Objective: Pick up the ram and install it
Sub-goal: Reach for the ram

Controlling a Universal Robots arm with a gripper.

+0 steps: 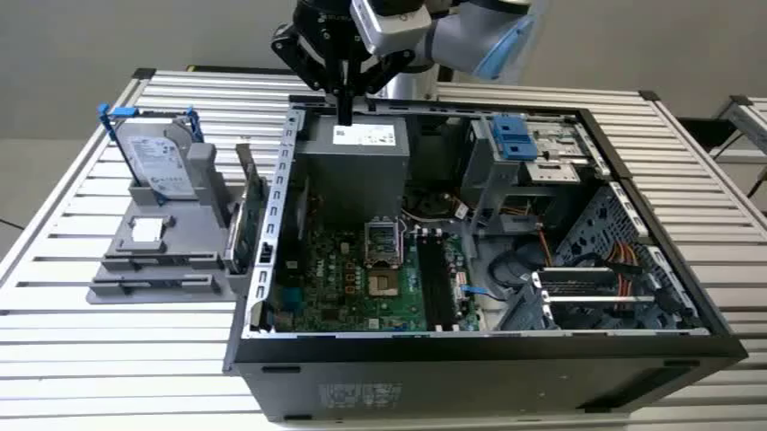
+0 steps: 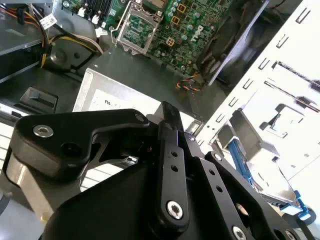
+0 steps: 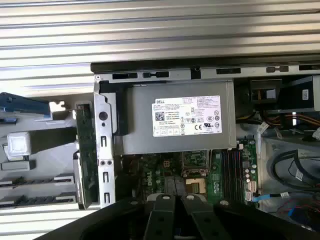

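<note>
A computer case lies open on a slatted table, its inside facing up. The robot's gripper hangs directly above the grey power supply, the white-labelled box at the far end of the case, without touching it. Its two black fingers are pressed together and nothing shows between them (so it carries nothing).

The ram appears to be the thin dark sticks in the two long, low slots of a grey holder. In the first wrist view it sits outside the case wall. It is to the exterior view's left of the power supply and well apart from the gripper. A silver hard drive with a blue frame stands in the same holder. The black memory slots lie on the motherboard, on the near side of the power supply.

The task seems to be at its opening step: the reach toward the ram, with nothing picked up yet. The pick-up calls for parted fingers, squared across a stick's thin faces so it lifts straight out of the holder.
</note>
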